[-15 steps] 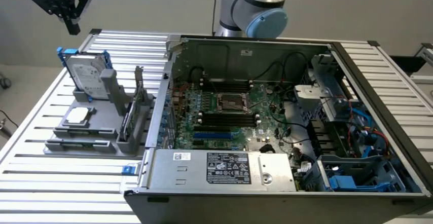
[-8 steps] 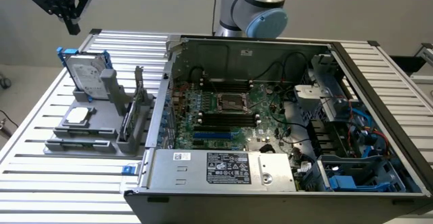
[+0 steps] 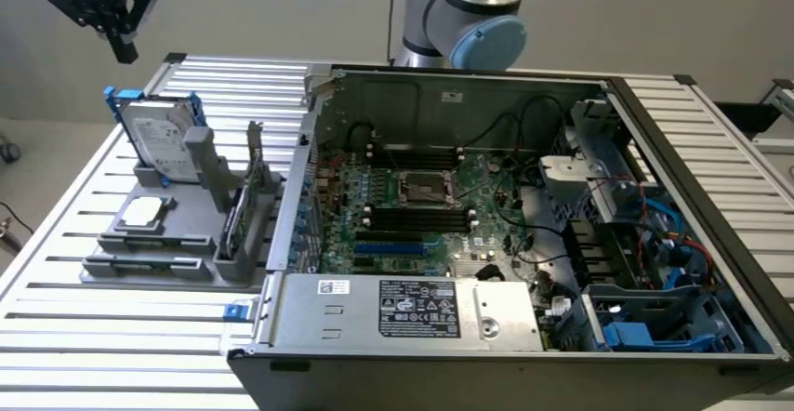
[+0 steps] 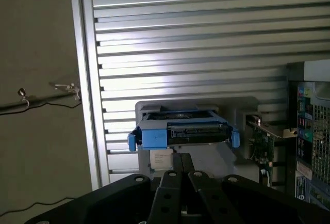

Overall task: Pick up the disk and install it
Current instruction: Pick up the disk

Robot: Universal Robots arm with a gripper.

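The disk, a silver-grey drive with a white label and a blue carrier frame, stands on edge in the grey holder on the exterior view's left. My gripper hangs in the air above and behind it, well clear, shut with nothing in it. In the wrist view the disk's blue-framed end faces me straight beyond the two black fingertips, which are pressed together at my gripper.
An open computer case with its motherboard lies to the exterior view's right of the holder. A pale round-cornered chip and an upright card also sit in the holder. The slatted metal table ends near the holder's left.
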